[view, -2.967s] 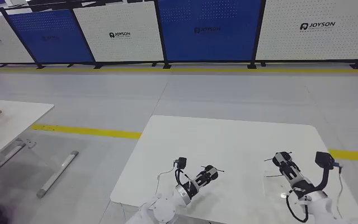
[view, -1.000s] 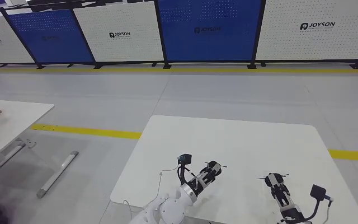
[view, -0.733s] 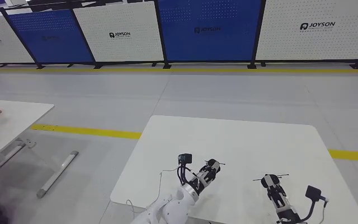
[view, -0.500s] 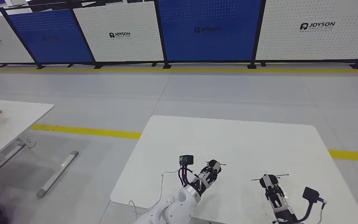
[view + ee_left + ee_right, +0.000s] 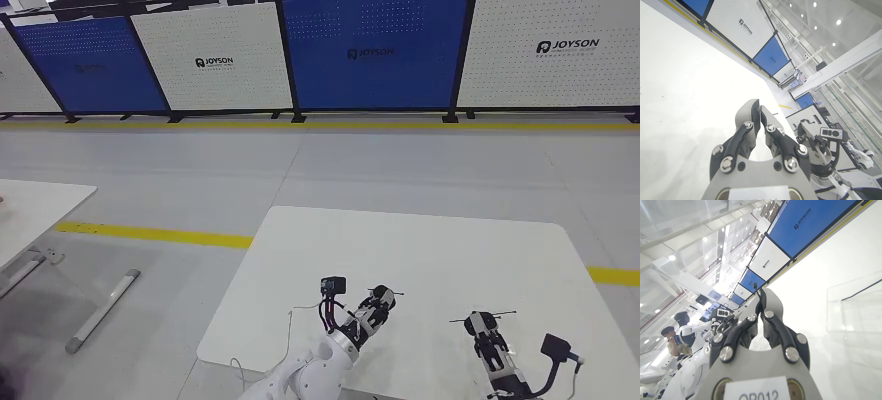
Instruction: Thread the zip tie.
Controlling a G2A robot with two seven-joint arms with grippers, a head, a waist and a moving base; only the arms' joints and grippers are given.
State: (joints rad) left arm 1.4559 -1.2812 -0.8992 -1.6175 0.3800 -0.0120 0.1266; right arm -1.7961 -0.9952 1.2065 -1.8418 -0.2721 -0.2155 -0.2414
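Note:
My left gripper [image 5: 380, 296] [image 5: 759, 103] is over the near part of the white table [image 5: 400, 240]. It is shut on a thin black zip tie [image 5: 775, 113], whose tip pokes out past the pads. My right gripper [image 5: 481, 321] [image 5: 762, 291] sits to its right near the table's front edge. It is shut on another black zip tie [image 5: 755, 288] whose small square head stands up above the fingertips. In the top view that tie [image 5: 500, 315] sticks out sideways from the gripper. The two grippers are apart, with a clear gap of table between them.
A clear plastic box [image 5: 853, 306] stands on the table beside my right gripper, with a loose black tie [image 5: 861, 292] inside. The table's far half is bare white. Blue and white panels [image 5: 370, 55] fence the floor beyond.
Over three seconds my right gripper drew back toward the table's front edge and a little left, still holding its tie. My left gripper shifted only slightly. Nothing has moved in the last half second.

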